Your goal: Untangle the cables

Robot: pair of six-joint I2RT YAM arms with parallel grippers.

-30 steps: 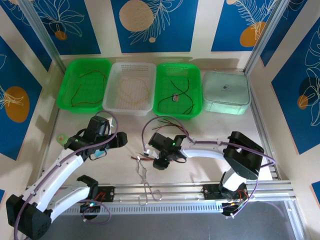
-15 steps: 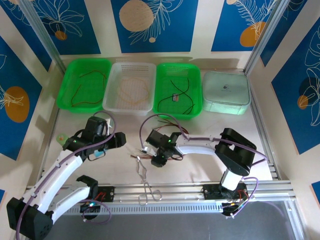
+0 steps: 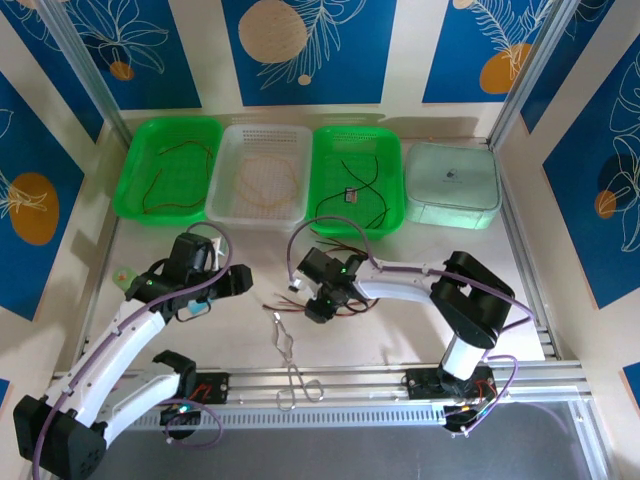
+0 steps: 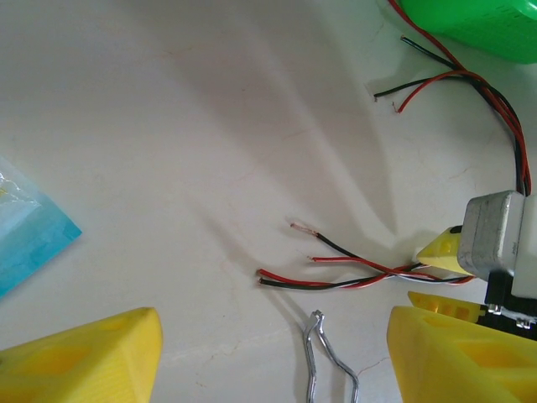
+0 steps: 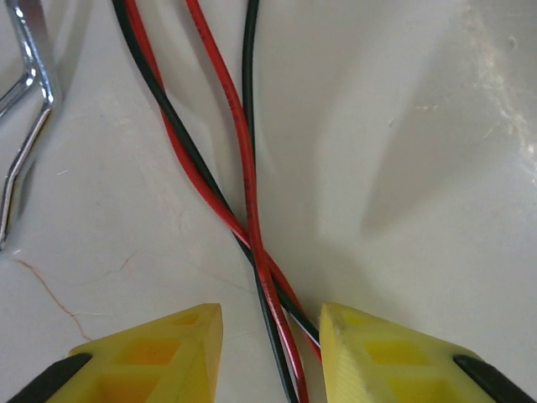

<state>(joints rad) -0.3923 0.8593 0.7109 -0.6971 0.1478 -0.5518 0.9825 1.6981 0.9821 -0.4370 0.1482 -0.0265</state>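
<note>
A pale, faintly cracked table (image 3: 250,252) sits inside blue patterned walls. In the middle of it lie the cables (image 4: 352,275): thin, glossy red and black wires that cross and twist together, their bare ends splayed. The right gripper (image 5: 270,317) stands over them, its yellow ribbed fingers apart, and the wires run loose through the gap. Bent, shiny metal forceps (image 4: 325,361) lie just beside the wires. The left gripper (image 4: 273,336) hangs near, spread wide and empty. At the back stand two green baskets (image 3: 170,122) and a white basket (image 3: 265,128), each holding wires.
</note>
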